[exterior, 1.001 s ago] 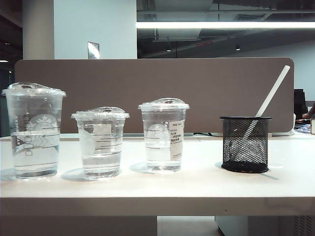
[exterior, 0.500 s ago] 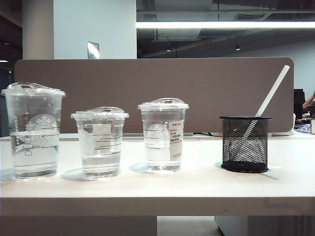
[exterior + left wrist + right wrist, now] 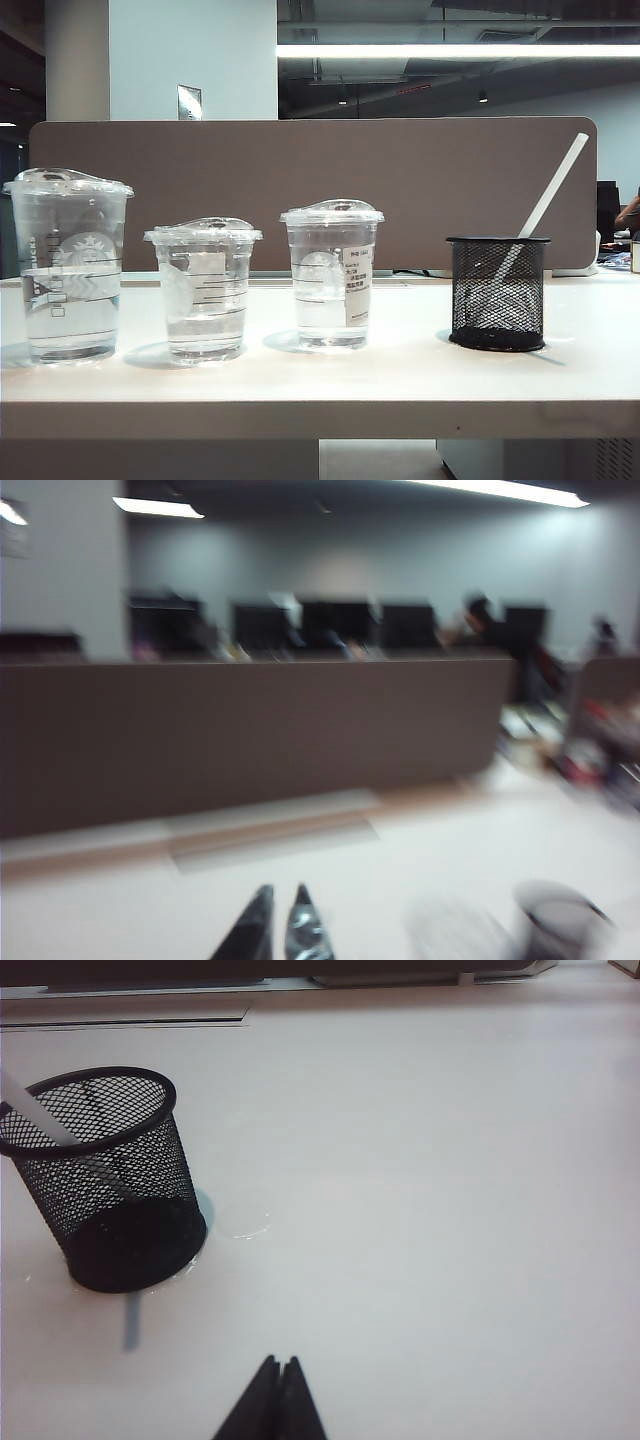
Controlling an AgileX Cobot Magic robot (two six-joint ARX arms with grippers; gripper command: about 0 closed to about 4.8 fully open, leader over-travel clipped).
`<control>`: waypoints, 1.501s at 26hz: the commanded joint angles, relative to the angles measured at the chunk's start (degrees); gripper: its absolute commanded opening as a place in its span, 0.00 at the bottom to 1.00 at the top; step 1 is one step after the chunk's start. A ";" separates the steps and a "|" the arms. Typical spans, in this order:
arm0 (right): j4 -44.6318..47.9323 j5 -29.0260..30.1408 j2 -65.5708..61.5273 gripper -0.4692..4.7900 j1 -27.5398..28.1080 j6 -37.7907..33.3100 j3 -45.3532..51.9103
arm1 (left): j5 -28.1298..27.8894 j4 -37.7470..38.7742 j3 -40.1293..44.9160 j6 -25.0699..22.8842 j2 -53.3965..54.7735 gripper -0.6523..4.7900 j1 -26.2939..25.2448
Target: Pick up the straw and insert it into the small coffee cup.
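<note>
Inside the black wire-mesh pen holder we find the long, straight white straw, its foot in the holder and its long axis leaning up and away from the cups. Our right gripper hangs near this holder, fingertips pressed together and empty, so it is the nearer arm. Our left gripper shows blurred tips barely parted, holding nothing; the holder sits off to its side. Well apart from the holder stands the short clear domed-lid cup, between two taller cups.

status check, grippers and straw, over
Left gripper nearly shut, empty, above table. Right gripper shut, empty, near mesh holder. Straw leaning in holder, untouched. Small coffee cup lidded, path clear.
</note>
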State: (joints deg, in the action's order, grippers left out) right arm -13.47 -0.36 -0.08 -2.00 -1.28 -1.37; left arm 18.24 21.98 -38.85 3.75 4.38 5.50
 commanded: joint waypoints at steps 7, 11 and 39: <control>-0.04 0.31 0.07 0.07 -0.04 -0.09 -0.20 | 6.03 47.63 -23.54 -0.72 0.22 0.16 -0.02; -0.04 0.31 0.07 0.07 -0.04 -0.09 -0.20 | 8.55 54.10 -25.75 0.04 0.20 0.17 -0.04; -1.18 1.81 0.07 0.07 -0.02 -10.82 -4.50 | 8.59 54.18 -25.75 -0.31 0.22 0.17 -0.07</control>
State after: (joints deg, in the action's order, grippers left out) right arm -16.05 2.79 -0.12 -2.02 -8.34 -3.29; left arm 26.52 76.79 -64.45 3.66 4.43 5.48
